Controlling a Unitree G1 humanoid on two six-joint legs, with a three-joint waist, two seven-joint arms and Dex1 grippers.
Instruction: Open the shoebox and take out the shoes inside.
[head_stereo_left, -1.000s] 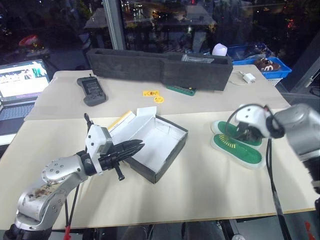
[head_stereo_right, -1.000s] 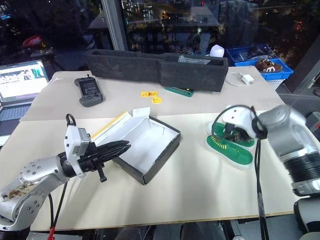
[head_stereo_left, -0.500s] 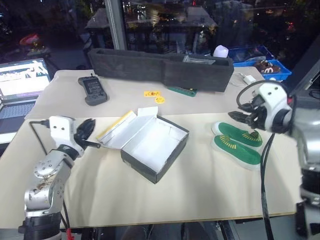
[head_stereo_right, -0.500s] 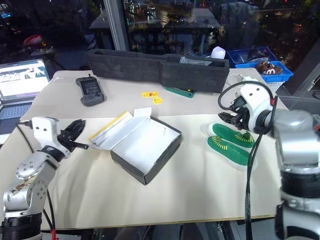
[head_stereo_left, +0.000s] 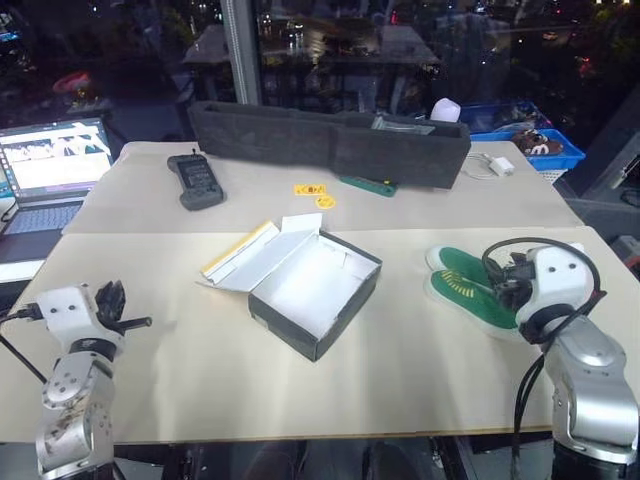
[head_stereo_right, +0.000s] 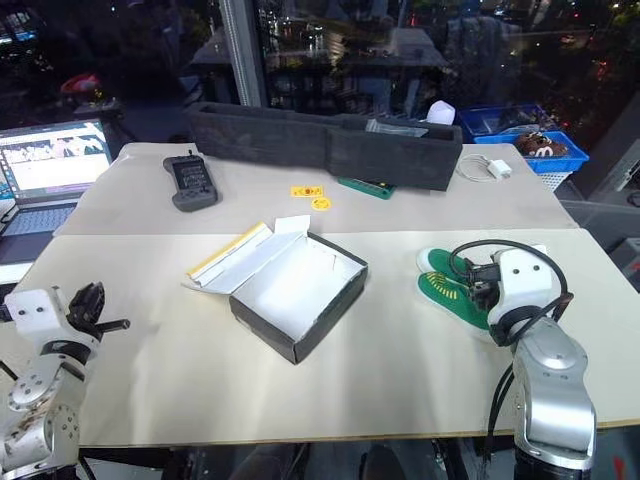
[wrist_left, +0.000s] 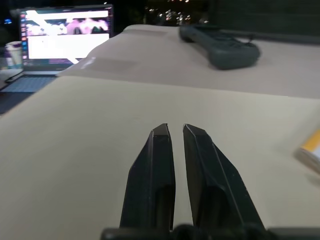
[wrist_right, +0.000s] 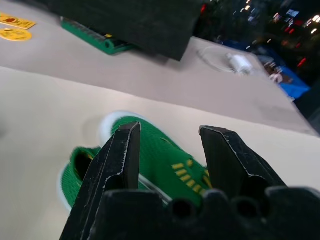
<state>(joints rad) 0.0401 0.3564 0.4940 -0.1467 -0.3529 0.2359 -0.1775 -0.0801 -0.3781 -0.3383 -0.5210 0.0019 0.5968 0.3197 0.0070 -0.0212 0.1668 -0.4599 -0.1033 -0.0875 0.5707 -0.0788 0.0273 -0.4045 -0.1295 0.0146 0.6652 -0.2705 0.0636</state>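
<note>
The shoebox (head_stereo_left: 310, 290) lies open and empty at the middle of the table (head_stereo_left: 300, 390), the shoes (head_stereo_left: 470, 290) lie side by side to its right, partly hidden behind the right gripper (wrist_right: 167, 150), whose fingers stand apart with nothing between, while the left gripper (wrist_left: 172, 131) has its fingers together over bare table.

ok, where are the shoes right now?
The shoes lie side by side on the table, on the robot's right, apart from the open shoebox, just ahead of the right tool.
</note>
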